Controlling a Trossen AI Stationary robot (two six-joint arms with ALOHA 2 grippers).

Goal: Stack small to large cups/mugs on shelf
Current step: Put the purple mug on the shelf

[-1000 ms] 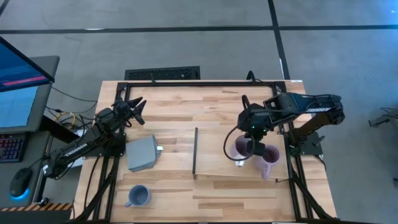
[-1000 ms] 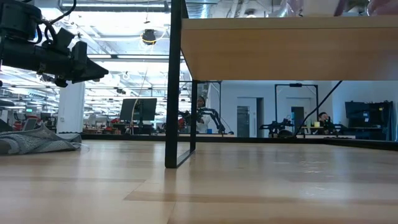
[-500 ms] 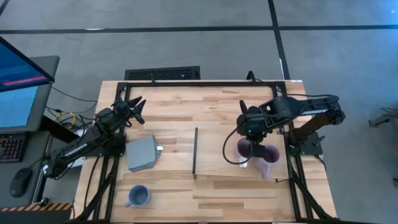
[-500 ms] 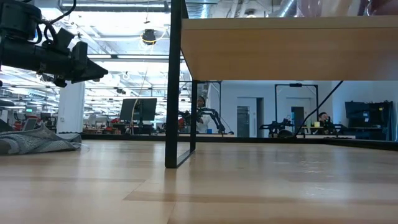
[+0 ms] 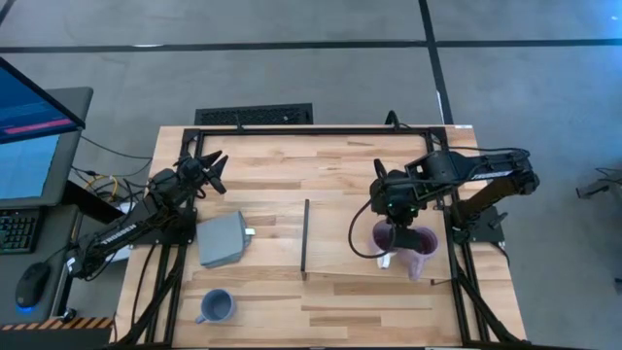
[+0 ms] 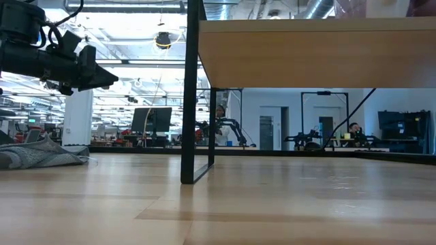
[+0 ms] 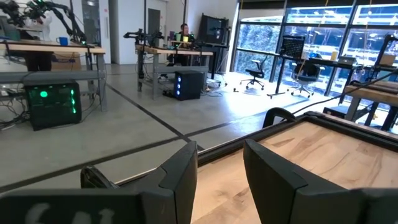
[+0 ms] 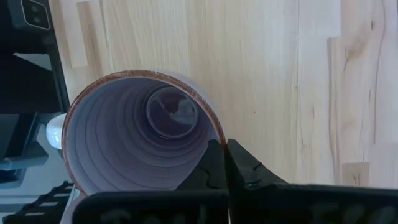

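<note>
Since a second ago your right gripper point(image 5: 397, 226) has carried its lavender mug point(image 8: 140, 137) toward the second lavender mug point(image 5: 421, 245) on the shelf point(image 5: 369, 292), fingers clamped on the rim | held mug's interior looks empty | left gripper point(image 7: 221, 180) parted, waiting at table's far-left edge | blue-grey mug point(image 5: 216, 306) sits off-shelf near grey folded cloth | no legible writing.

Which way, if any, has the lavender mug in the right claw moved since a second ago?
Yes. The lavender mug has shifted slightly right, away from the shelf's black strip toward the other lavender mug.
</note>
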